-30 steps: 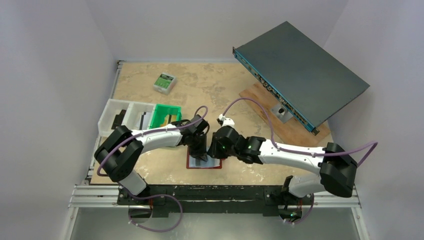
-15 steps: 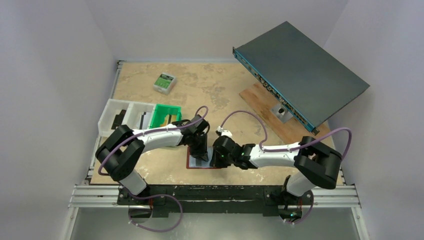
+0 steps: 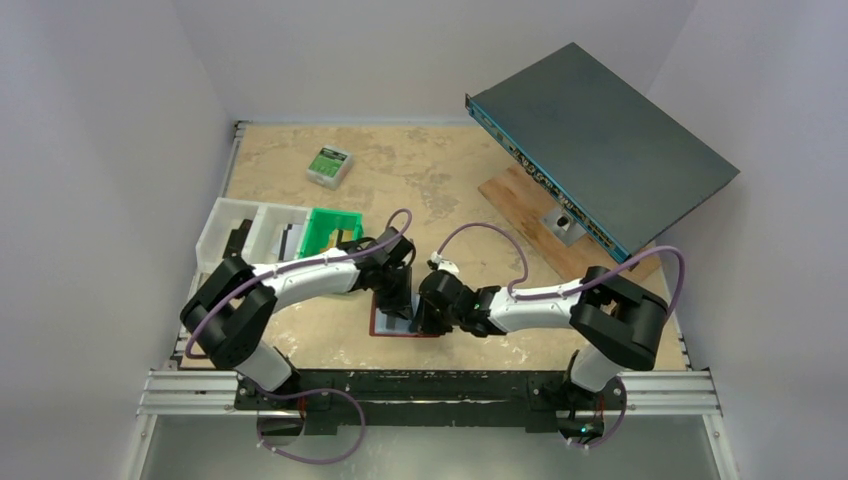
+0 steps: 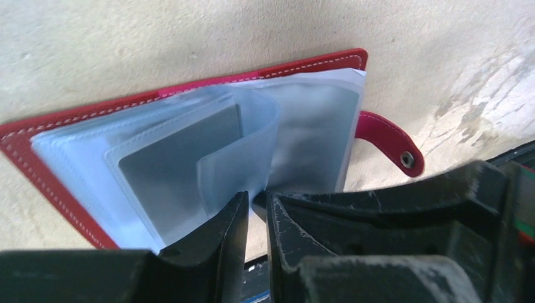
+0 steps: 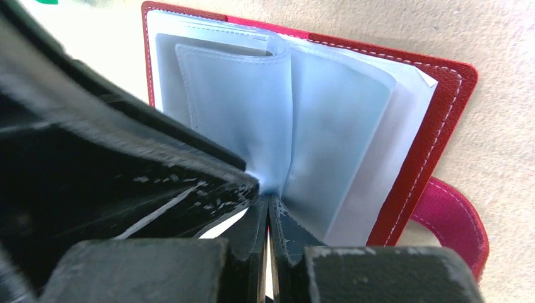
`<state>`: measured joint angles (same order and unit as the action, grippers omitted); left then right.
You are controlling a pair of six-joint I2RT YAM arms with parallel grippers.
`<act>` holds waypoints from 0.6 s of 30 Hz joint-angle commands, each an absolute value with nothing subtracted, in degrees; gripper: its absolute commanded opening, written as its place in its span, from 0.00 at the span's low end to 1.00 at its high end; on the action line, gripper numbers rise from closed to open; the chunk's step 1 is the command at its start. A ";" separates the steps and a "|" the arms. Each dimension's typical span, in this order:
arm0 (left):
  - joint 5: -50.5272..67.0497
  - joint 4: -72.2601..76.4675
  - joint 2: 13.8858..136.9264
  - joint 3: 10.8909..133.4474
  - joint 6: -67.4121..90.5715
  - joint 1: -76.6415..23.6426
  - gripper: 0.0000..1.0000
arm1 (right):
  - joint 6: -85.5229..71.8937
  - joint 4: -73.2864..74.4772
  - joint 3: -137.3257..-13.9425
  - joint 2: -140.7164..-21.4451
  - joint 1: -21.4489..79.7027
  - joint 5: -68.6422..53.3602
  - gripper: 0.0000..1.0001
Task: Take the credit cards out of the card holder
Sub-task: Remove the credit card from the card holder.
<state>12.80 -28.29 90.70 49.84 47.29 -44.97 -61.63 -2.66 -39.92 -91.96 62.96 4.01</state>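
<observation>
The red card holder [image 3: 385,327] lies open on the table, its pale blue plastic sleeves fanned up [image 4: 189,151] [image 5: 328,126]. A grey credit card [image 4: 180,158] shows inside one sleeve. Both grippers meet over the holder. My right gripper [image 5: 268,208] [image 3: 424,318] is shut, its tips pinching the lower edge of a raised sleeve leaf. My left gripper [image 4: 255,211] [image 3: 398,303] stands a narrow gap apart beside that leaf, with the table showing between its fingers. The snap tab [image 4: 391,142] sticks out sideways.
A green bin [image 3: 332,230] and a white divided tray [image 3: 250,228] sit at the left. A small green-and-white box [image 3: 329,165] lies farther back. A dark network switch [image 3: 600,140] leans on a wooden board [image 3: 600,258] at the right.
The right gripper has moved down onto the holder and shut on a sleeve leaf, its arm folding in. The left gripper's jaws have parted slightly.
</observation>
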 commanded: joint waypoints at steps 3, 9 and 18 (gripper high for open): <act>8.41 -35.37 81.61 51.97 44.60 -43.61 0.22 | -62.71 1.62 -39.45 -96.00 62.47 4.65 0.01; 5.06 -38.11 79.60 50.27 42.80 -41.53 0.22 | -62.95 0.88 -38.29 -96.62 61.80 3.54 0.00; 4.66 -34.78 85.64 49.68 42.58 -41.27 0.10 | -62.85 0.66 -37.81 -96.83 61.61 3.16 0.00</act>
<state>5.65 -36.45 83.55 49.84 43.72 -41.56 -63.46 -3.73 -40.34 -93.36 61.69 0.75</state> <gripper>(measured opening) 0.117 0.003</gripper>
